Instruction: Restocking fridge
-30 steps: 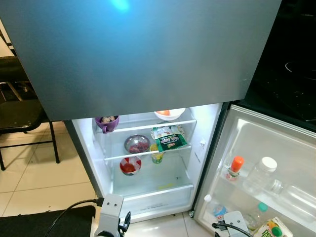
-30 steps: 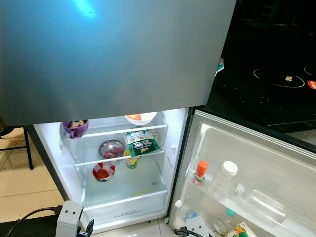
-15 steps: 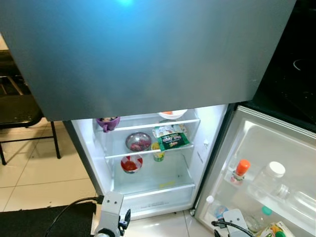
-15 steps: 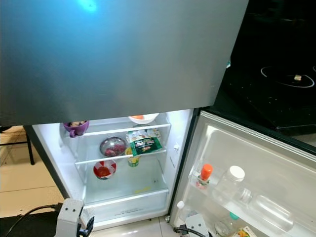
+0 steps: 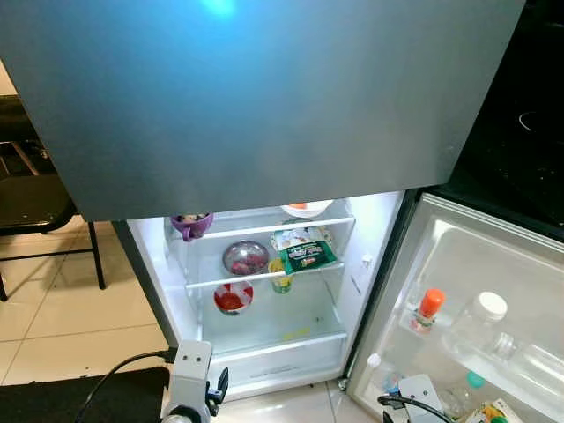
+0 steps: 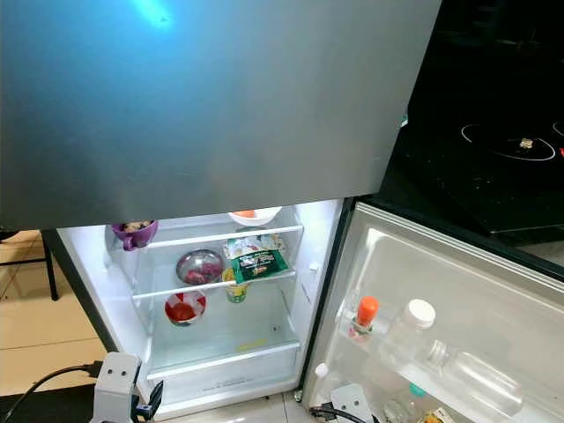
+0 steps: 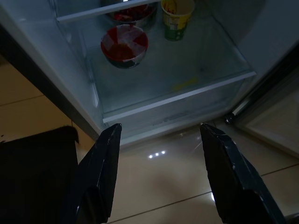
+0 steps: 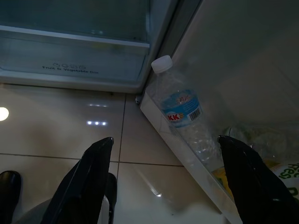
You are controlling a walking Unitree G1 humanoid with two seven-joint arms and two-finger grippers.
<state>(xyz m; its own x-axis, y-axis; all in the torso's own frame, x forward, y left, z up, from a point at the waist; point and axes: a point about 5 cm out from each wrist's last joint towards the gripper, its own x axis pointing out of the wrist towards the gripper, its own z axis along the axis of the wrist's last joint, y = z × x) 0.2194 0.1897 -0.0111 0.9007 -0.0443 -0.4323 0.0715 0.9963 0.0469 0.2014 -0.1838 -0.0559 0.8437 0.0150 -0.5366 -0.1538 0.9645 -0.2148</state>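
The fridge's lower compartment (image 5: 264, 339) stands lit, with its door (image 5: 493, 256) swung out to the right. On its shelves are a purple cup (image 5: 190, 224), a white bowl (image 5: 305, 210), a metal bowl (image 5: 244, 257), a green packet (image 5: 305, 254), a yellow cup (image 7: 176, 16) and a red-and-white bowl (image 7: 124, 44). The door rack holds an orange-capped bottle (image 5: 426, 308), a big clear bottle (image 5: 476, 322) and, lower down, a water bottle (image 8: 182, 109). My left gripper (image 7: 160, 127) hangs open above the floor before the bottom shelf. My right gripper (image 8: 166, 140) is open and empty near the door's lowest rack.
The grey upper door (image 5: 256, 97) is closed overhead. A black chair (image 5: 26, 203) stands at the left and a black mat (image 5: 79, 397) lies on the tiled floor by my left arm (image 5: 192, 379). A dark cooktop (image 6: 502, 150) is at the right.
The whole picture has shifted a little as the camera moved. Both arms sit at about the same place in the picture. Nothing in the fridge has moved.
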